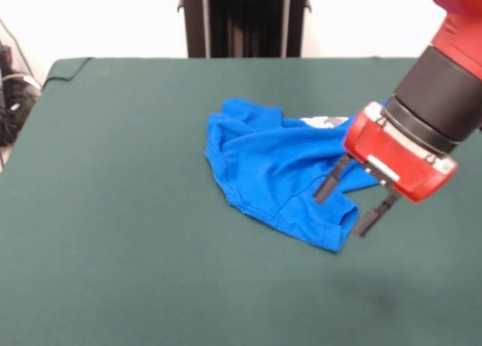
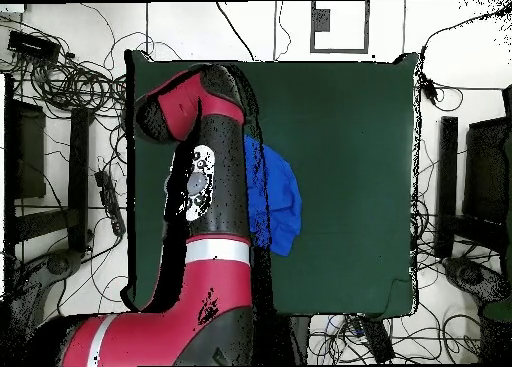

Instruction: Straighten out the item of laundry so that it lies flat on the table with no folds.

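Note:
The bright blue T-shirt (image 1: 279, 165) lies crumpled in a heap near the middle of the dark green table (image 1: 135, 233), with a bit of white-grey print showing at its far right edge. My gripper (image 1: 348, 207) hangs just above the shirt's near right corner. Its two black fingers (image 1: 328, 183) are spread apart and hold nothing. In the overhead view the shirt (image 2: 275, 198) shows partly behind my red and black arm (image 2: 205, 183), which hides the gripper there.
The robot's black pedestal (image 1: 245, 18) stands at the table's far edge. Cables and black equipment (image 2: 60, 73) lie on the floor around the table (image 2: 350, 133).

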